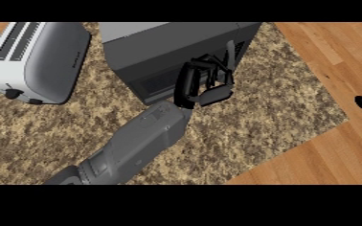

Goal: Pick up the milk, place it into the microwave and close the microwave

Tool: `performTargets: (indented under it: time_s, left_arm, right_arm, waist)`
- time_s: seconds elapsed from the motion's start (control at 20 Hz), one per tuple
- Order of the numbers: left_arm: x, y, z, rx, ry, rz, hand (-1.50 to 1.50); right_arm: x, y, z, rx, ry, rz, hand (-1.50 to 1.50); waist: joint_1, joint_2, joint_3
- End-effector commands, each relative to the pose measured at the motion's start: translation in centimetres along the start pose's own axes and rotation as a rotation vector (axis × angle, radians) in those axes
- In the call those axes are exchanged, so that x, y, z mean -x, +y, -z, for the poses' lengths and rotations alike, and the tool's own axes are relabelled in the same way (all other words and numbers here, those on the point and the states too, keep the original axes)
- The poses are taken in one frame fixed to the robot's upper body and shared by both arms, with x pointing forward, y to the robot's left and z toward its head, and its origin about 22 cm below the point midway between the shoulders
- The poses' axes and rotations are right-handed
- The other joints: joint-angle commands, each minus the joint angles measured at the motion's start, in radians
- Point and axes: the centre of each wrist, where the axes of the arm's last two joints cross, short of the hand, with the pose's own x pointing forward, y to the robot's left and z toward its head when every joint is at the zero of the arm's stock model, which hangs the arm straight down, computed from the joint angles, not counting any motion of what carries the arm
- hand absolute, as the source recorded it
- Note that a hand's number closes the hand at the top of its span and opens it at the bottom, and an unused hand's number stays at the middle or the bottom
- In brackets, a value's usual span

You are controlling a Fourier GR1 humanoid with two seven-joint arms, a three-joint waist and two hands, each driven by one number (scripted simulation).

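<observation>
Fingers [185,84] of the left hand [212,95]: bent and drawn together, nothing visible inside the curl. They lie against the lower front of the microwave [163,48], near its right corner, and the door handle stands up along that corner. The forearm enters from the lower left of the head view. Milk: not seen anywhere, neither on the speckled counter [283,105] nor in the hand. Microwave door [157,84]: reads as flush with the body, no open cavity showing, though the steep angle leaves some doubt about the last bit of travel. Judgement: pick-up and placement look done, with the milk presumably inside behind the door. The step in hand is the closing push, at or very near its end. Left to do: confirm the door is seated, then draw the hand back. Milk relative to fingers: if inside, it sits beyond the door panel the fingers touch, so they are separated by the door and not in contact. Toaster [53,57] stands left of the microwave, well apart from the hand. Small dark shape [358,101] at the right edge may be the right hand; its state cannot be told.
</observation>
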Motion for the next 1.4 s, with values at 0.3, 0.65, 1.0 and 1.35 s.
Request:
performTargets:
  time_s: [0.3, 0.65, 1.0, 1.35]
  left_arm:
    - [-0.1, 0.3, 1.6, 0.056, 0.021, 0.076, 1.50]
    - [1.4, 1.7, 1.0, -0.028, 0.103, 0.181, 1.50]
    - [2.3, 2.7, 0.3, -0.124, 0.183, 0.217, 1.50]
    - [3.1, 3.1, -0.8, -0.139, 0.229, 0.174, -1.50]
  right_arm:
    - [-0.6, 0.0, 0.8, -0.061, -0.020, 0.030, -1.50]
    - [-0.8, 0.1, 1.0, -0.103, -0.038, 0.072, -1.50]
    - [-2.1, -0.4, 0.7, -0.099, -0.027, 0.041, -1.50]
    - [-2.6, -0.2, 0.0, -0.062, -0.010, 0.044, -1.50]
  waist:
    - [-0.014, 0.015, 0.002]
    - [0.020, 0.010, 0.002]
    - [0.060, -0.008, -0.001]
    - [0.100, -0.008, -0.003]
